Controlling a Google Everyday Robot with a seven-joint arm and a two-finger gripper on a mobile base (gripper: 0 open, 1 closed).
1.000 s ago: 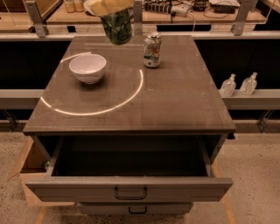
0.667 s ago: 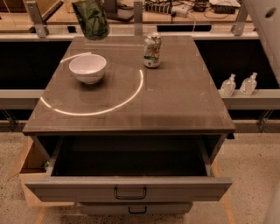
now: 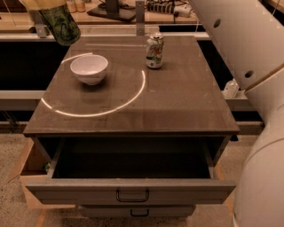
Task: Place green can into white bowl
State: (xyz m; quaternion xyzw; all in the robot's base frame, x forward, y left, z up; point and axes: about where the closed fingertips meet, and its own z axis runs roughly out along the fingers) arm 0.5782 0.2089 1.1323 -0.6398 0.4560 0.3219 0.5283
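Note:
The green can (image 3: 61, 24), dark green with a pale leafy pattern, hangs tilted in the air at the top left, above and behind the left edge of the table. My gripper (image 3: 46, 5) is shut on its top end, with pale fingers wrapping it at the frame's top edge. The white bowl (image 3: 89, 69) stands empty on the grey table (image 3: 177, 102), below and to the right of the can.
A whitish-silver can with green and red label (image 3: 154, 51) stands upright at the back middle of the table. A wide drawer (image 3: 131, 164) is pulled open at the front. My white arm (image 3: 253, 88) fills the right side. A white bottle (image 3: 230, 88) sits right of the table.
The gripper with the green can has moved left, from above the table's back middle to above its left edge. The arm now fills the right side of the view.

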